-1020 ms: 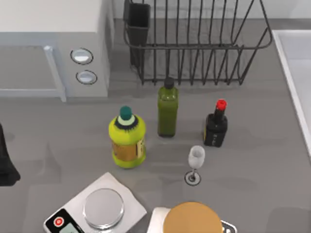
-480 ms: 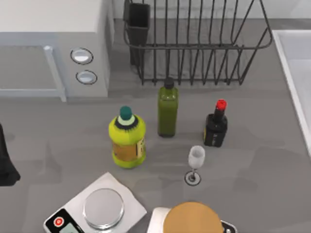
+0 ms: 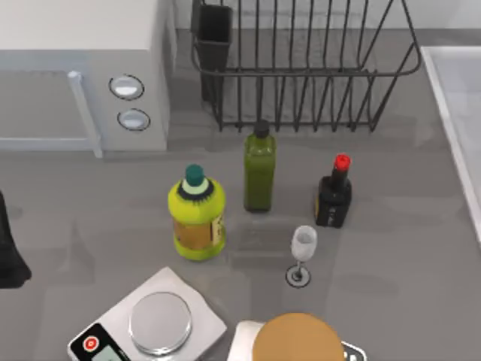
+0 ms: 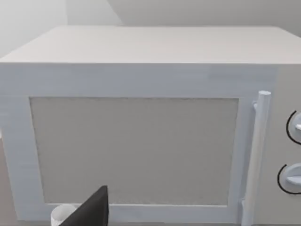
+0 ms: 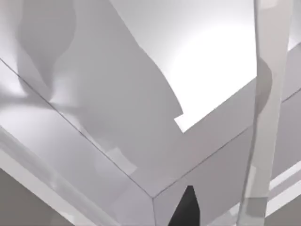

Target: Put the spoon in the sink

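The sink point(image 3: 451, 143) is the pale basin with a raised rim at the table's right edge. In the right wrist view its rim corner point(image 5: 155, 195) and pale walls lie close below my right gripper point(image 5: 188, 209), of which a dark tip shows. A long pale grey strip point(image 5: 268, 94) crosses that view and casts a shadow on the basin wall. I cannot tell whether it is the spoon. My left arm point(image 3: 11, 248) is parked at the table's left edge. My left gripper point(image 4: 91, 212) faces the microwave.
A white microwave point(image 3: 83, 68) stands at the back left and a dark wire dish rack point(image 3: 301, 68) at the back middle. Three bottles point(image 3: 259, 169), a wine glass point(image 3: 303, 248), a kitchen scale point(image 3: 154, 323) and a round wooden lid point(image 3: 297, 338) fill the middle and front.
A grey shadow has spread over the sink at the right edge, and soft shadows have shifted on the table. The bottles, the glass and the left arm have not moved.
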Action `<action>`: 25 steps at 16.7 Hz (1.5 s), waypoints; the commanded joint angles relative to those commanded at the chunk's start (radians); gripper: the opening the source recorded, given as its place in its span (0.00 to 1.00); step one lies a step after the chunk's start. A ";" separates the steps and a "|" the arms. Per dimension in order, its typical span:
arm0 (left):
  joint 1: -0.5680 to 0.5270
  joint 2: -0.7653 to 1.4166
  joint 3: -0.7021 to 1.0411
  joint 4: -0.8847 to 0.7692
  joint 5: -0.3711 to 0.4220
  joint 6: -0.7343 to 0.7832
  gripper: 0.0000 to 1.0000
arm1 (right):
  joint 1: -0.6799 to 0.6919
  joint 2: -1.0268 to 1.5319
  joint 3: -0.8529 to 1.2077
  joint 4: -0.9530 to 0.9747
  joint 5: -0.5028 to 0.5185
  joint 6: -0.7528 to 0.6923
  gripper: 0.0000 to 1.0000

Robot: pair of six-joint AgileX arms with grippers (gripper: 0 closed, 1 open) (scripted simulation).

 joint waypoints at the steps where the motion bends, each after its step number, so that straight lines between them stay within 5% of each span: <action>1: 0.000 0.000 0.000 0.000 0.000 0.000 1.00 | 0.019 0.070 0.105 -0.028 0.005 0.018 0.00; 6: 0.000 0.000 0.000 0.000 0.000 0.000 1.00 | 0.102 0.345 0.506 -0.127 0.029 0.096 0.00; 11: 0.000 0.000 0.000 0.000 0.000 0.000 1.00 | 0.141 0.455 0.655 -0.160 0.042 0.130 0.00; 18: 0.000 0.000 0.000 0.000 0.000 0.000 1.00 | 0.135 0.436 0.613 -0.122 0.040 0.130 0.00; 25: 0.000 0.000 0.000 0.000 0.000 0.000 1.00 | 0.135 0.332 0.260 0.100 0.038 0.122 0.00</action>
